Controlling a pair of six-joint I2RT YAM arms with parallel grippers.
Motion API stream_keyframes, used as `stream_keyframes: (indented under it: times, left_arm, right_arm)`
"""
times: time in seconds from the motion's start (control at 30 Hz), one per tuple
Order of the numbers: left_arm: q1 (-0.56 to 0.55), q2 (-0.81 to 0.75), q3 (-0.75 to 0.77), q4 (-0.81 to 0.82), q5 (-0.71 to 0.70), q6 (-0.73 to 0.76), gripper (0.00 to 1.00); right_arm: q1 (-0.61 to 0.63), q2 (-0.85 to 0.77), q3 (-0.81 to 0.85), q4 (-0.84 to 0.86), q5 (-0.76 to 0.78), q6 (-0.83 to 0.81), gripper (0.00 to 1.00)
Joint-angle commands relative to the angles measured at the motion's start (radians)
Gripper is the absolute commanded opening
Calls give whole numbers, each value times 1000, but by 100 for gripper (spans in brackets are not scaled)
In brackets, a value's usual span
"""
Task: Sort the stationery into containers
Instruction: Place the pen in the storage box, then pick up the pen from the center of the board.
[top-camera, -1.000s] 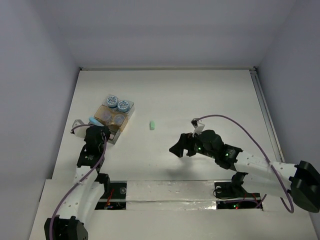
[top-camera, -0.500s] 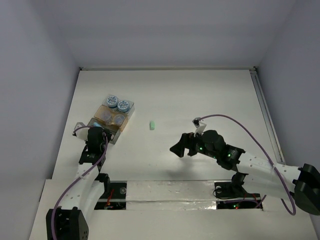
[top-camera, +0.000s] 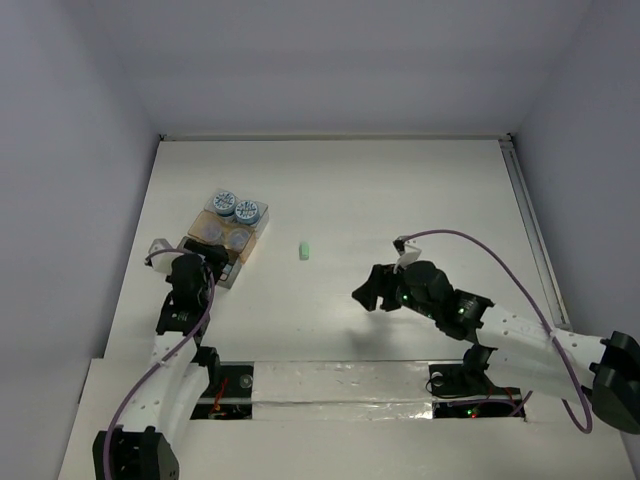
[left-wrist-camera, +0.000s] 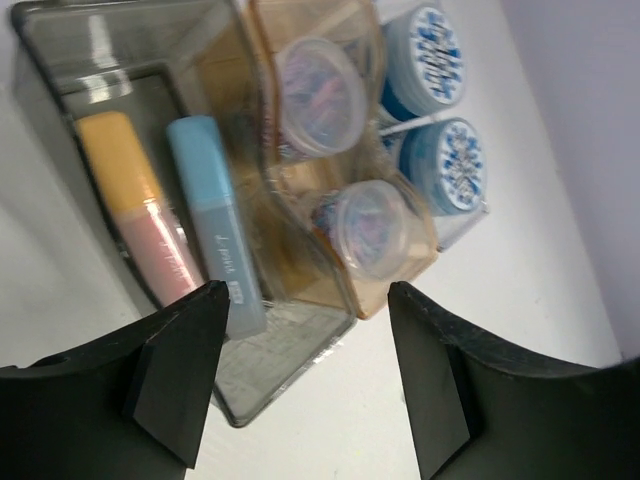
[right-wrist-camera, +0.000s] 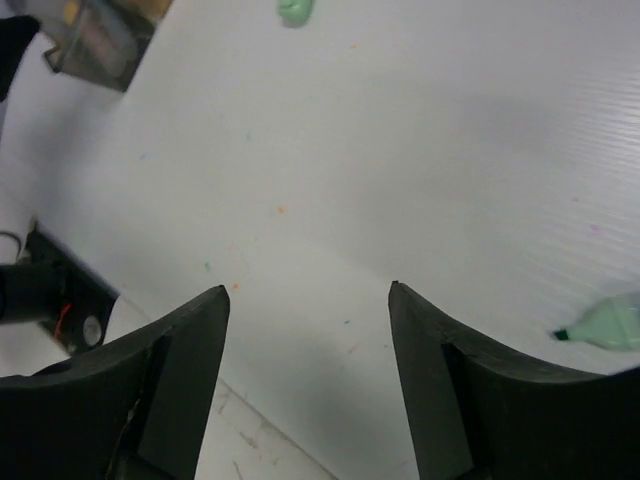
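Note:
In the left wrist view, my left gripper (left-wrist-camera: 305, 290) stands open just above the near end of a grey see-through box (left-wrist-camera: 270, 365), with nothing between its fingers. A light blue stick (left-wrist-camera: 215, 225) and an orange-pink stick (left-wrist-camera: 135, 205) lie in that box. Beside it, a brownish box (left-wrist-camera: 290, 230) holds two clear-lidded tubs (left-wrist-camera: 320, 95), and a clear box behind it holds two blue patterned tubs (left-wrist-camera: 455, 165). My right gripper (right-wrist-camera: 308, 288) hangs open over bare table. One green stick (top-camera: 304, 249) lies mid-table, and another green stick (right-wrist-camera: 605, 325) lies to the right gripper's right.
The three boxes (top-camera: 255, 238) sit together at the table's left side, right in front of my left gripper (top-camera: 195, 262). My right gripper (top-camera: 372, 290) is over the open table right of centre, behind the taped strip (top-camera: 330, 380). Walls close the table at the back and sides.
My left gripper has opened and let go of the light blue stick, which now lies in the grey box. The right gripper has shifted slightly right and its jaws have narrowed a little.

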Motion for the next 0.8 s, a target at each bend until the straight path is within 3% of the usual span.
stream_keyframes:
  times: [0.0,0.03,0.07,0.1,0.2,0.27,0.37,0.43,0.57,0.77]
  left_arm:
    - [4,-56,41,96,92,79,62]
    - [4,-64,54,105,110,90,62]
    - [4,-70,61,123,145,99,61]
    - [-5,-81,95,139,188,152,60]
    - [-28,-83,112,145,228,182,60]
    - [-42,-89,126,153,286,220,60]
    - [-74,-106,130,171,354,246,59]
    - [-117,-118,127,192,398,255,59]
    - [-229,-162,120,248,412,269,59]
    - [-332,-159,58,318,412,277,59]
  right_arm:
    - [-20,-21,60,-124,197,-7,69]
    - [-20,-18,64,-177,233,3,56]
    - [-29,-16,76,-202,301,10,51]
    - [-38,-7,101,-311,395,35,39]
    - [-62,-2,130,-383,461,52,37]
    - [-122,22,147,-424,472,65,43]
    - [-194,64,156,-464,439,59,71]
    - [-254,88,165,-484,422,59,81]
    - [-322,145,182,-478,357,45,87]
    - [-334,274,215,-451,268,37,83]
